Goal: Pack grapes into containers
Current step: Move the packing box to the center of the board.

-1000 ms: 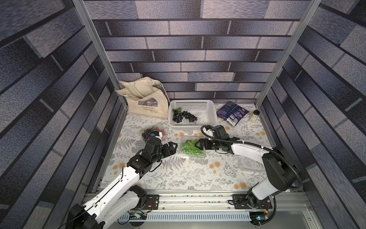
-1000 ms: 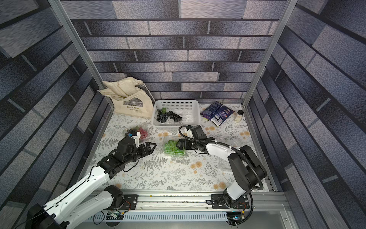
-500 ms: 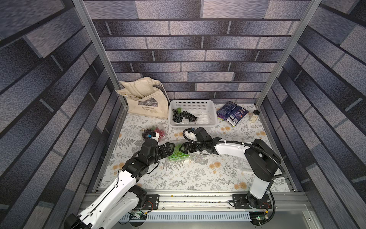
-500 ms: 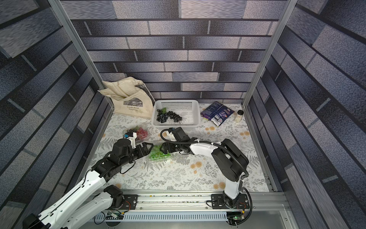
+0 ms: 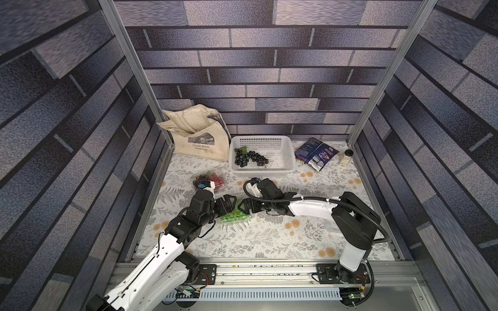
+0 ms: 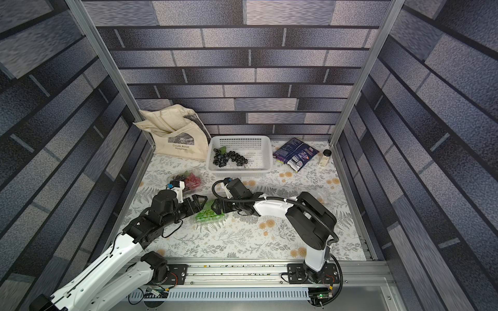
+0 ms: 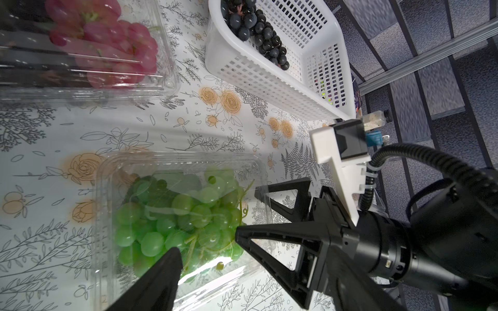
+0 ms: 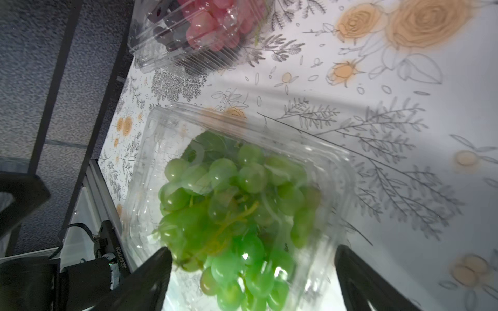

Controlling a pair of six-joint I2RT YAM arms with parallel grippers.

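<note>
Though top views obscure it, wrist views show both jaws parted, right straddling container (image 8: 238, 199).

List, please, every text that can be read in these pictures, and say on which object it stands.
"Claude Monet Nympheas": on the cream tote bag.
The dark snack packet: print too blurred to read.
A sticker in the right wrist view: code too small to read surely.

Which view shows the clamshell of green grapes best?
The left wrist view: the clamshell of green grapes is close and sharp. The right wrist view is as close but blurred. In both top views it is small and partly covered.
</note>
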